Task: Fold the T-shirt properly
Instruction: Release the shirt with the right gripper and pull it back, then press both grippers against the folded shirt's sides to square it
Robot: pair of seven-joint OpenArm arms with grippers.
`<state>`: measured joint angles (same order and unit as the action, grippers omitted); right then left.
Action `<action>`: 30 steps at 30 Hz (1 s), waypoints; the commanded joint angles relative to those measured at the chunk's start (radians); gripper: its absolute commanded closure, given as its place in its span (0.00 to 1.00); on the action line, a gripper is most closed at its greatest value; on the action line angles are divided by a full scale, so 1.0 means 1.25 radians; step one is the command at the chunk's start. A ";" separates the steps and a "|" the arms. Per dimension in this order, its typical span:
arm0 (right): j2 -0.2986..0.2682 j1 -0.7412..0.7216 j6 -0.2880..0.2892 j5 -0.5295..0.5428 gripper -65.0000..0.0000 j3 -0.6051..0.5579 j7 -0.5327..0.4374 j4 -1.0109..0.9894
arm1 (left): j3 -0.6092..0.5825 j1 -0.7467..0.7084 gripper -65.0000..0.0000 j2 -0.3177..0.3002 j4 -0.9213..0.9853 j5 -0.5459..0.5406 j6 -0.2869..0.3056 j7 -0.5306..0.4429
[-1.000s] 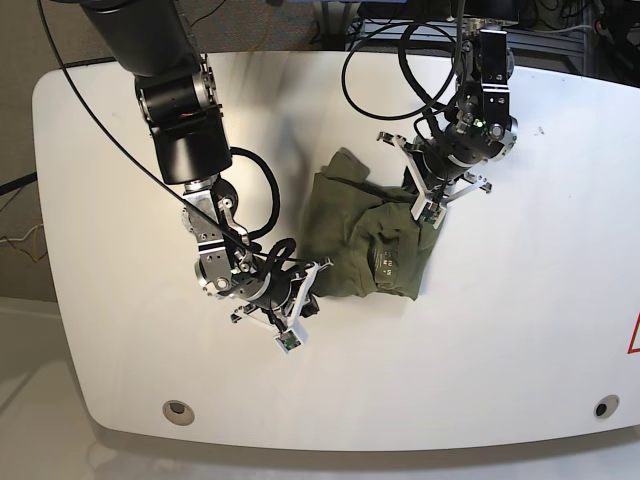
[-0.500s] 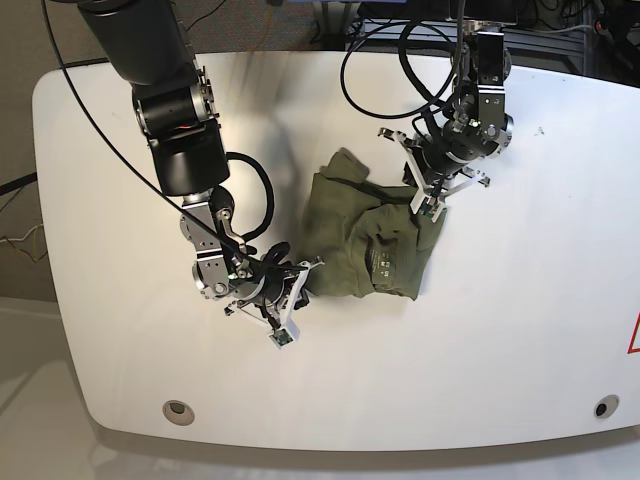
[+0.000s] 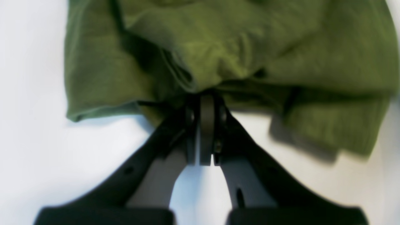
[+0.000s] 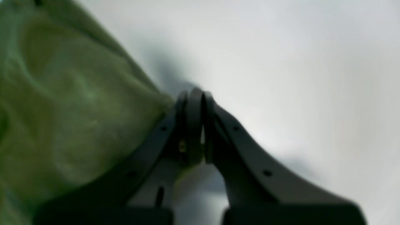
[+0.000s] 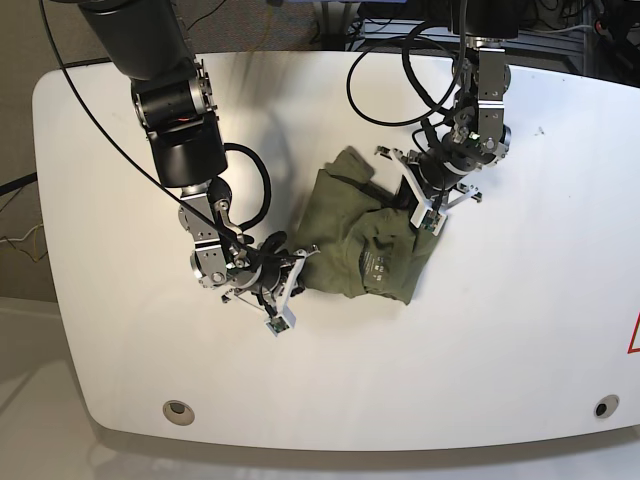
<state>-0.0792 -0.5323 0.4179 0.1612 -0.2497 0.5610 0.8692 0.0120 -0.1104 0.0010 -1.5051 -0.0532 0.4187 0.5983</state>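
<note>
The olive-green T-shirt lies crumpled in the middle of the white table. My left gripper is at the shirt's far right edge. In the left wrist view its jaws are shut, with a bunched fold of T-shirt pinched at the tips. My right gripper is at the shirt's near left corner. The right wrist view shows it shut, with a taut edge of the T-shirt running to its tips. A small printed label shows on the cloth.
Black cables loop over the table's far edge behind the left arm. Two round grommets sit near the front edge. A red mark shows at the table's right edge. Bare white table surrounds the shirt.
The right gripper has drawn left and slightly away from the front edge. The left gripper has moved lower, and the shirt has stayed about as wide between them.
</note>
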 commanded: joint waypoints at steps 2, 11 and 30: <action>-0.001 -0.008 0.000 0.008 1.00 0.002 -0.014 0.022 | 0.000 0.023 1.00 -0.026 0.030 0.019 -0.004 0.020; -0.029 0.052 -0.001 0.009 1.00 0.006 0.018 0.117 | 0.000 0.077 1.00 -0.054 0.044 0.019 -0.004 0.020; -0.070 0.213 -0.075 0.009 1.00 0.009 0.108 0.354 | 0.000 0.206 1.00 -0.113 0.185 0.017 -0.003 -0.047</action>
<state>-0.1627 -0.2661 0.3336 0.1673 -0.2420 0.6853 1.2602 0.0101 0.1120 -0.1318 -1.2850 -0.0387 0.4240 0.5327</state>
